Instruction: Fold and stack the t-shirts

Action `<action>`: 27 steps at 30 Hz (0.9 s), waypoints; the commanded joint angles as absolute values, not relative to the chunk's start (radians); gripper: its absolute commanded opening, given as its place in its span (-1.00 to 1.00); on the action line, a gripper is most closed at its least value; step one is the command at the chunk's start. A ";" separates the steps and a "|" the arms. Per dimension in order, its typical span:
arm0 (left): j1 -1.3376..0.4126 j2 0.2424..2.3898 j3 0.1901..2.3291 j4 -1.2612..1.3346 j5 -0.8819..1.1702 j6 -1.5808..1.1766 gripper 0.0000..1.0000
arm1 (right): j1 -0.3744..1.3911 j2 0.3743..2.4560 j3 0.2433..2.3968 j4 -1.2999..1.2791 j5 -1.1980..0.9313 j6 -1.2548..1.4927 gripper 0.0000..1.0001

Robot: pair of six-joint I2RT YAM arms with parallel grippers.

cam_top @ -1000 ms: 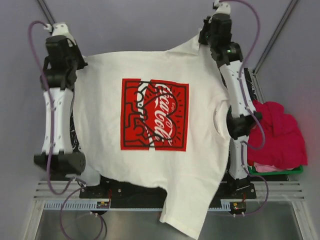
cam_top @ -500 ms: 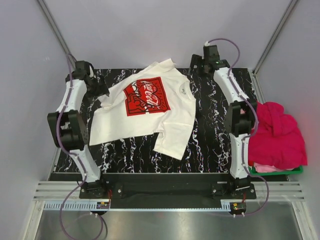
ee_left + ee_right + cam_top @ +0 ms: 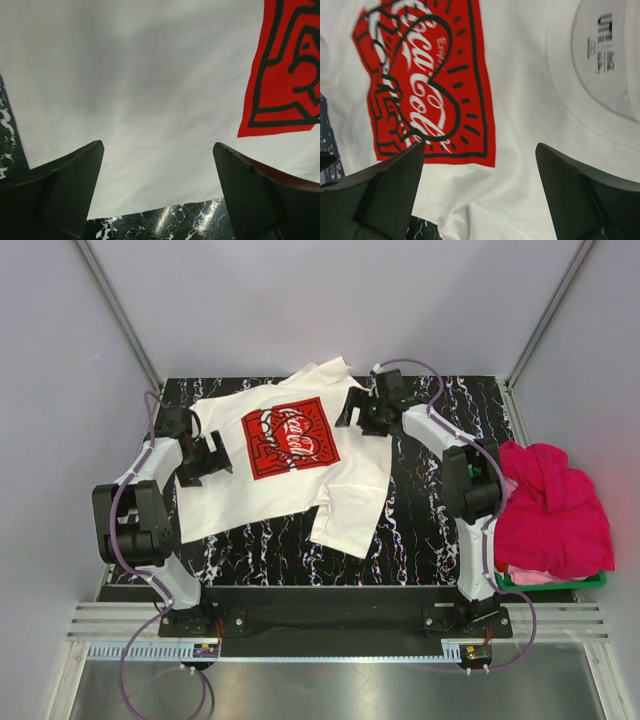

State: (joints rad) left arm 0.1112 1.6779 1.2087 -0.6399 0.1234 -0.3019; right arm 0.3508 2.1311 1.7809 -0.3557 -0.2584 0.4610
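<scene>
A white t-shirt (image 3: 300,480) with a red Coca-Cola print (image 3: 290,437) lies spread, print up and a little crooked, on the black marbled table (image 3: 420,530). My left gripper (image 3: 208,457) hovers open over the shirt's left edge. The left wrist view shows plain white cloth (image 3: 150,90) between its parted fingers (image 3: 70,185). My right gripper (image 3: 357,410) stands open above the collar side. Its wrist view shows the print (image 3: 430,80) and the neck label (image 3: 604,45). Neither holds anything. Magenta-pink t-shirts (image 3: 555,505) are heaped at the right.
The pink heap sits in a green basket (image 3: 560,582) off the table's right edge. One sleeve (image 3: 320,375) of the white shirt reaches toward the far table edge. The other sleeve reaches toward the front.
A second ago both grippers held the white t-shirt up, stretched in the air. They have let go, and it now lies on the table. Both arms then moved inward over it.
</scene>
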 commanded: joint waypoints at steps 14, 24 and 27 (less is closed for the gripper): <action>0.097 1.517 1.062 -0.606 0.160 -0.370 0.91 | 0.354 1.966 1.208 -0.440 -0.107 0.717 0.99; 0.097 1.188 0.910 -0.721 0.137 -0.391 0.91 | 0.364 1.565 0.945 -0.578 -0.022 0.772 0.99; 0.097 1.146 0.919 -0.752 0.117 -0.362 0.91 | 0.403 1.428 0.998 -0.672 0.044 0.761 0.99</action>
State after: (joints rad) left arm 0.0956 1.1793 0.9115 -0.7219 0.1398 -0.3809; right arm 0.3668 1.5620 0.9386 -0.5514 -0.0483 0.7570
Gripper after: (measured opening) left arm 0.958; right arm 0.994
